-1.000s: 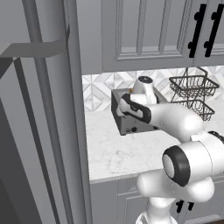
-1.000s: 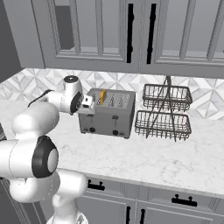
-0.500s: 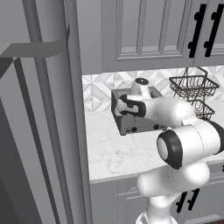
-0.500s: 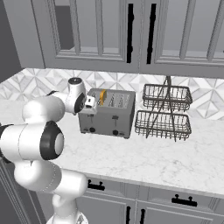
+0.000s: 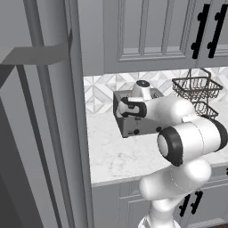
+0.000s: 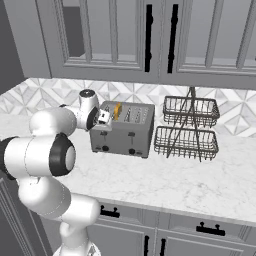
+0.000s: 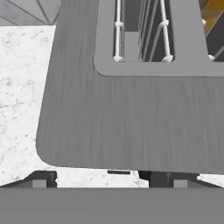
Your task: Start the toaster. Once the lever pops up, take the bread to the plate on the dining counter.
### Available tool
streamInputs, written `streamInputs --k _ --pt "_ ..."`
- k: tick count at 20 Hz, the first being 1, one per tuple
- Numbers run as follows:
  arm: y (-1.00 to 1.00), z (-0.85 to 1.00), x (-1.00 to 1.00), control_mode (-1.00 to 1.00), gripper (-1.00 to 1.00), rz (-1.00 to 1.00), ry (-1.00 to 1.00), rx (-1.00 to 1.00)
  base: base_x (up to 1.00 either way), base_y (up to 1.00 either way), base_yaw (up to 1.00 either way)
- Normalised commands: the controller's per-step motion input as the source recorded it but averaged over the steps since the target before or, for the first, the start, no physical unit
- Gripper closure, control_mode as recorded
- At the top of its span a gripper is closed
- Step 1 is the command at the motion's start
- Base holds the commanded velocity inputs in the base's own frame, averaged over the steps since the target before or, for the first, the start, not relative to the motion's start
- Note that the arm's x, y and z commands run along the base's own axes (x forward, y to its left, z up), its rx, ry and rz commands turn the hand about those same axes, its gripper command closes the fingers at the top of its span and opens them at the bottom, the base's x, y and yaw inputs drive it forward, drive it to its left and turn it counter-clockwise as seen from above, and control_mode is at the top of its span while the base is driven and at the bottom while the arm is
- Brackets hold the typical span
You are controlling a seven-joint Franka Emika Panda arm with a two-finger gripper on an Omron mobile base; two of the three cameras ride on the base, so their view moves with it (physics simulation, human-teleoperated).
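The grey brushed-metal toaster (image 6: 125,132) stands on the marble worktop by the tiled wall, with two black knobs low on its front. It is partly behind my forearm in the left base view, toaster (image 5: 133,127). A golden-crusted slice of bread (image 6: 117,110) stands in a slot, and the bread (image 7: 212,9) peeks in at the hand view's top right. My gripper (image 6: 103,118) hovers over the toaster's front left corner, pointing down. In the hand view the gripper (image 7: 103,179) is open, its fingertips (image 7: 39,180) wide apart past the toaster's front edge, holding nothing. The toaster's levers are visible on its front in the right base view. The plate and dining counter are out of view.
A two-tier black wire basket rack (image 6: 189,127) stands right of the toaster, also seen as the rack (image 5: 196,89). Grey wall cabinets (image 6: 150,40) hang low above it. A tall grey panel (image 5: 49,133) closes off the left. Bare marble worktop (image 6: 200,180) lies in front.
My hand has stayed over the toaster's front left corner, shifting only slightly. The elbow has swung up and farther from the cameras. Toaster and bread have not moved.
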Motion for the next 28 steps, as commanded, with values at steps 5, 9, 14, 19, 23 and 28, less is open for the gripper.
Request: streamInputs --k 5,9,14,19,23,28 --pt "0.01 -0.81 -0.06 -1.0 -1.0 0.0 0.0 -0.04 0.0 0.0 0.0" --pt "0.04 -1.0 -0.21 -1.0 -1.0 0.0 0.0 -0.07 0.0 0.0 0.0" --pt "0.14 -1.0 -0.18 -1.0 -1.0 0.0 0.0 -0.07 0.0 0.0 0.0" --pt "0.07 -0.38 -0.64 -1.0 -1.0 0.03 -0.04 -0.02 0.0 0.0 0.0" --pt "0.0 0.52 -0.9 -1.0 -1.0 0.06 -0.31 0.0 0.0 0.0 0.0" --pt "0.0 0.64 -0.65 -1.0 -1.0 0.04 -0.31 0.0 0.0 0.0 0.0"
